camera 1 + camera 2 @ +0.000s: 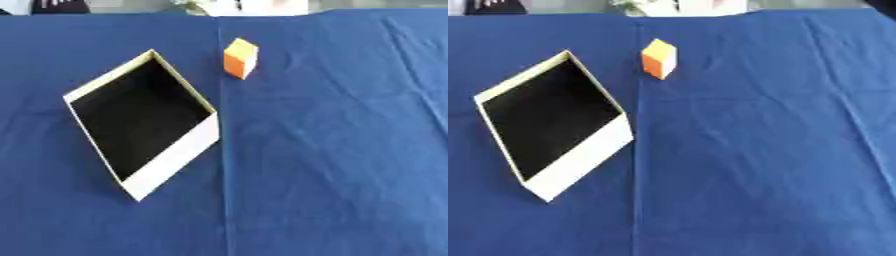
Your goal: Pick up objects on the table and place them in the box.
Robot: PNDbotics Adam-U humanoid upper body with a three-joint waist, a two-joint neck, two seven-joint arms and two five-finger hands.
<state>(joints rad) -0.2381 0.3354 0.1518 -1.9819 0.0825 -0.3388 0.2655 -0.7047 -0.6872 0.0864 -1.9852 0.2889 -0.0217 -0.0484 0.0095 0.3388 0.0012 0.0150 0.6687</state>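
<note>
We look down on a bench [350, 150] draped in a dark blue cloth [754, 165], which shows a few soft creases and one straight fold line running from the far edge toward us. An open box [171, 162] lies on the cloth, turned so that one corner points toward us and the opposite corner points away. Its walls are pale cream and its inside is black; we can make out nothing lying inside it.

Taking the box as our landmark, a small block [240, 58] stands a little to the right of its far corner, about level with it, near the box but apart from it. The block shows an orange face and a pale face, with a lighter yellow-orange top, and it sits right beside the fold line.

Neither of our hands shows in either eye view, so we cannot tell whether the fingers are apart, together or clamped on anything.
</note>
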